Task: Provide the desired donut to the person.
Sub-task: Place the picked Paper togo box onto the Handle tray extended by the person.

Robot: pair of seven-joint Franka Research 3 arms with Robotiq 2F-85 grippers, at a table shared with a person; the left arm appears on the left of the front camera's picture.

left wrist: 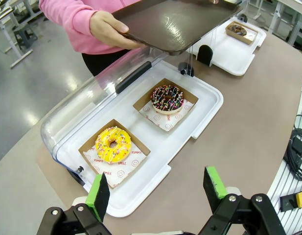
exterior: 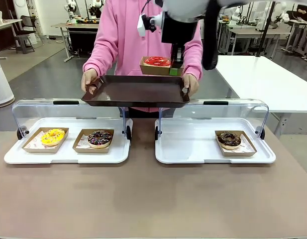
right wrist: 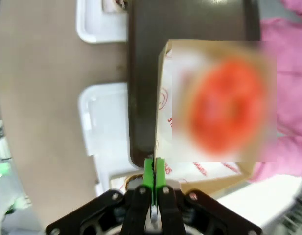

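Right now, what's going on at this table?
The person in the pink hoodie holds a brown tray out over the table with both hands. The right gripper is shut on the edge of a paper box carrying a red-glazed donut, at the tray's far side; whether it has touched down is unclear. The left gripper hangs open short of the yellow donut and sprinkled chocolate donut.

Right gripper (right wrist: pixel 153 164) pinched tight aloft, left gripper (left wrist: pixel 155 181) spread wide.

Grey floor (exterior: pixel 44 79), wht tables (exterior: pixel 262 79) behind
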